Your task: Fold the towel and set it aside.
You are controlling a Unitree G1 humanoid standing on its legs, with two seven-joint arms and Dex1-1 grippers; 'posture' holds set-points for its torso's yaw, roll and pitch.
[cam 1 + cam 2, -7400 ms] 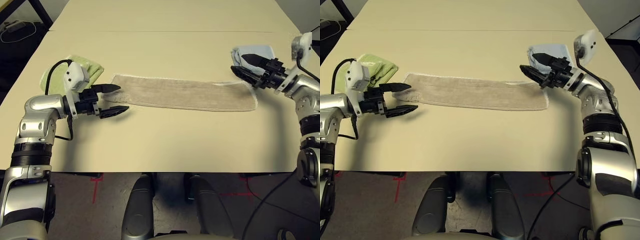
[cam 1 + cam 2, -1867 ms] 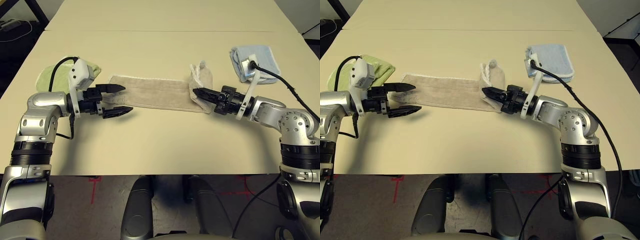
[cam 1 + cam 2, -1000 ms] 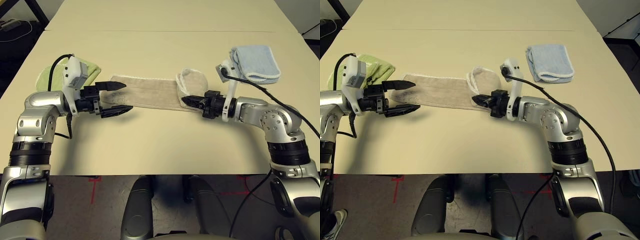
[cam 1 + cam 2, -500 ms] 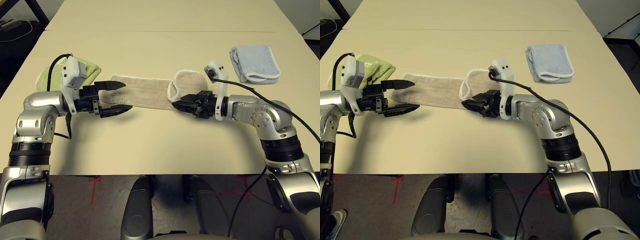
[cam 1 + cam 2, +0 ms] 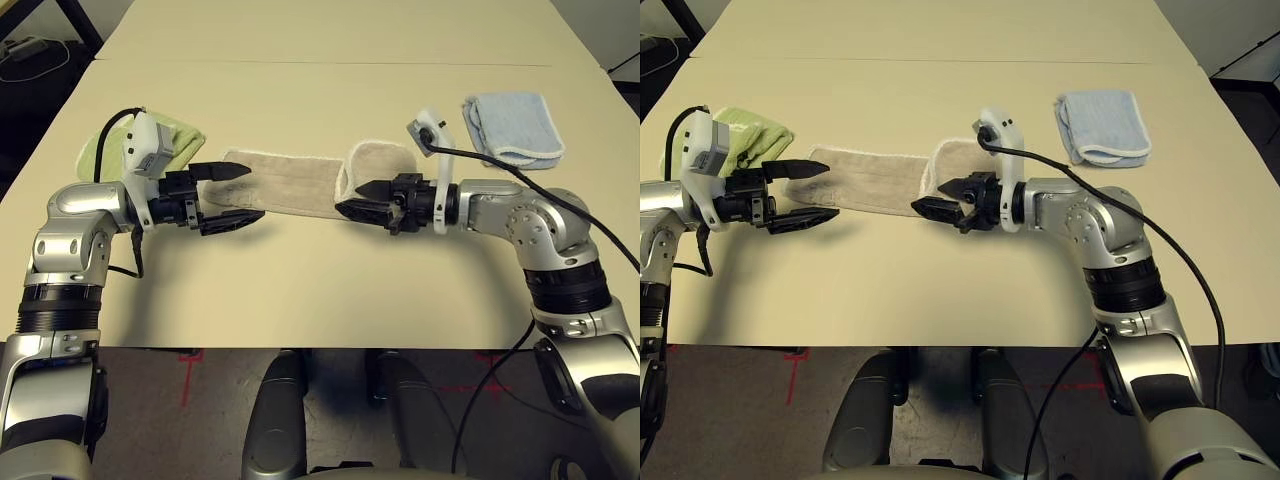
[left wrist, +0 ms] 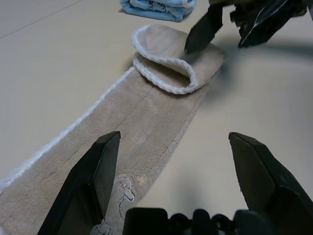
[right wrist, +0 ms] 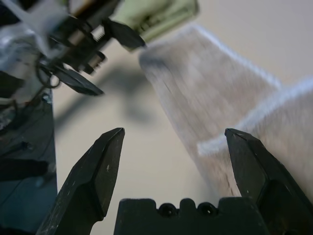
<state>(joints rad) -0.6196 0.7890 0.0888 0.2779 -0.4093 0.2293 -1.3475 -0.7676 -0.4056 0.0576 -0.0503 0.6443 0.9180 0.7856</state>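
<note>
Head views: the beige towel (image 5: 300,180) lies as a long strip across the table (image 5: 330,290), its right end folded back over itself in a loop. The left gripper (image 5: 235,195) sits at the strip's left end, its 2 fingers spread, holding nothing. The right gripper (image 5: 358,200) hovers at the folded end, fingers spread and empty.

Left wrist view: the towel's fold (image 6: 171,68) lies ahead between its spread fingers.

Right wrist view: the strip (image 7: 210,98) runs towards a green towel (image 7: 156,17).

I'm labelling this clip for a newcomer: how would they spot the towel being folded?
On the cream table, look between the two folded cloths. The towel is the long beige strip lying flat, white-edged, its right end doubled back.
</note>
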